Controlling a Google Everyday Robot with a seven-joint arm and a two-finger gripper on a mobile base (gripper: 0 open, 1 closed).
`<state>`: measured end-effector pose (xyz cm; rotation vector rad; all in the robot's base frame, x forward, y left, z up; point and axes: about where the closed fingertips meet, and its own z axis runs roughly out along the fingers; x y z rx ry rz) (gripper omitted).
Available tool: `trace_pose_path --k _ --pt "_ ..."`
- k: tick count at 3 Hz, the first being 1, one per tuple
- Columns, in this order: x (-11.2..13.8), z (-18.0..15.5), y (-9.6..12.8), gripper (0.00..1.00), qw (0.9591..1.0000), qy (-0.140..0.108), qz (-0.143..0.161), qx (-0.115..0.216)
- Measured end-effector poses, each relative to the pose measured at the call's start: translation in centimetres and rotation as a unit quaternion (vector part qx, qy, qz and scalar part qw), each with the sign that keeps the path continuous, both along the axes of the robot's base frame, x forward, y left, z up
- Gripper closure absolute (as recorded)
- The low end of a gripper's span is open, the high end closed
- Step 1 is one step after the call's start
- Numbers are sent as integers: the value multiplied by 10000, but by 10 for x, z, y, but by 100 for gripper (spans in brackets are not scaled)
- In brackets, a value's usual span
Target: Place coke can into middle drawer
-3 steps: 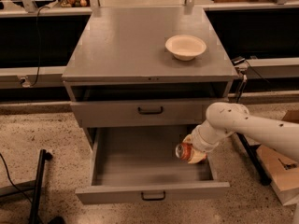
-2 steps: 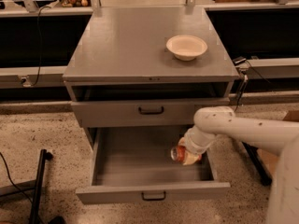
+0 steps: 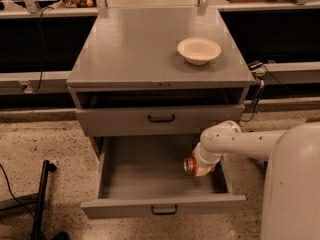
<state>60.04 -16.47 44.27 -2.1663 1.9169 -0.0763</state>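
Note:
The coke can (image 3: 190, 165), red-orange with a silver end facing left, lies on its side in my gripper (image 3: 200, 167). The gripper is opening around the can inside the right part of the open middle drawer (image 3: 145, 176), just above its bare grey floor. The drawer is pulled out toward me, with its black bar handle (image 3: 164, 210) on the front. My white arm (image 3: 250, 143) reaches in from the right over the drawer's right wall. The fingers are mostly hidden by the wrist and the can.
A cream-white bowl (image 3: 198, 49) sits on the cabinet top (image 3: 140, 49) at the right. A closed grey drawer front (image 3: 161, 118) is above the open one. A black stand leg (image 3: 41, 199) and cables lie on the floor at left.
My gripper has moved left and down into the drawer with the can in it. The drawer and bowl have not moved.

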Motion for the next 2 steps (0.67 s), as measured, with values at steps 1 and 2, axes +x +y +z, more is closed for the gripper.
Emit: trace_pose_path --k 1,2 --pt "-3 -32 -2 57 9986 308 -266 348" --pt "16 -24 -8 36 9977 199 -424 481"
